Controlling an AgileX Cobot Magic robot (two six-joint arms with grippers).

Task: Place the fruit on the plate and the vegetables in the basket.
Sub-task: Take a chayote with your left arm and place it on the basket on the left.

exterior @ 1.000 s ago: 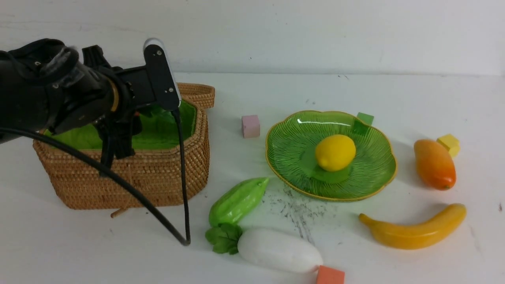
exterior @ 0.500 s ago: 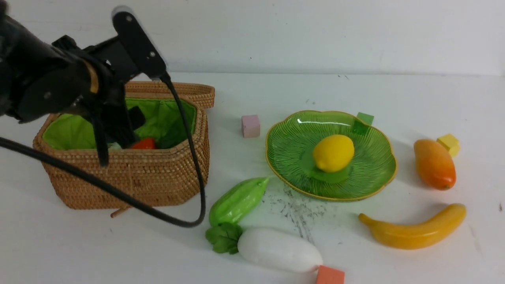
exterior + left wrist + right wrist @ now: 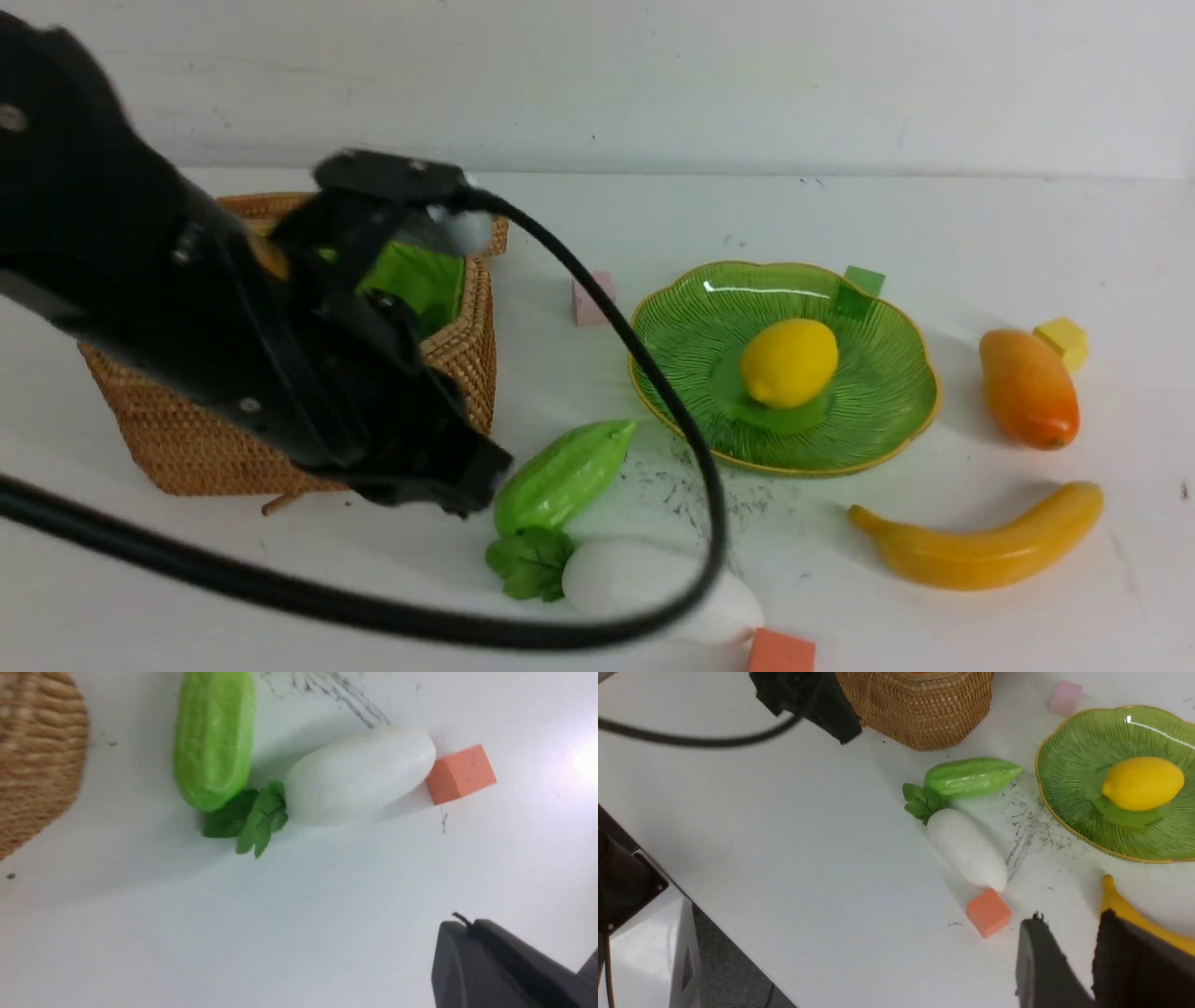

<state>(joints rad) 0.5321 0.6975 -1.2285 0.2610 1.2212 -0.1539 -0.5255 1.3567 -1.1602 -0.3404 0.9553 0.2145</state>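
Observation:
The lemon (image 3: 792, 361) lies on the green plate (image 3: 686, 355). To its right on the table are the mango (image 3: 1027, 387) and the banana (image 3: 980, 543). The green gourd (image 3: 560, 476) and the white radish (image 3: 644, 583) lie side by side in front of the basket (image 3: 159, 448). The carrot is hidden behind my left arm. My left gripper (image 3: 467, 481) is shut and holds nothing; it hangs just left of the gourd's near end. My right gripper (image 3: 1071, 917) is open and empty, high above the table, out of the front view.
Small cubes are scattered about: pink (image 3: 583, 301) left of the plate, green (image 3: 864, 280) behind it, yellow (image 3: 1061, 338) by the mango, orange (image 3: 780, 651) at the radish's end. The left arm's black cable (image 3: 691, 448) loops over the radish. The table edge (image 3: 738, 947) is near.
My left arm has lifted out of the basket, leaving the carrot inside, and swung forward and right to the gourd. Its jaws have closed. The lemon has settled slightly.

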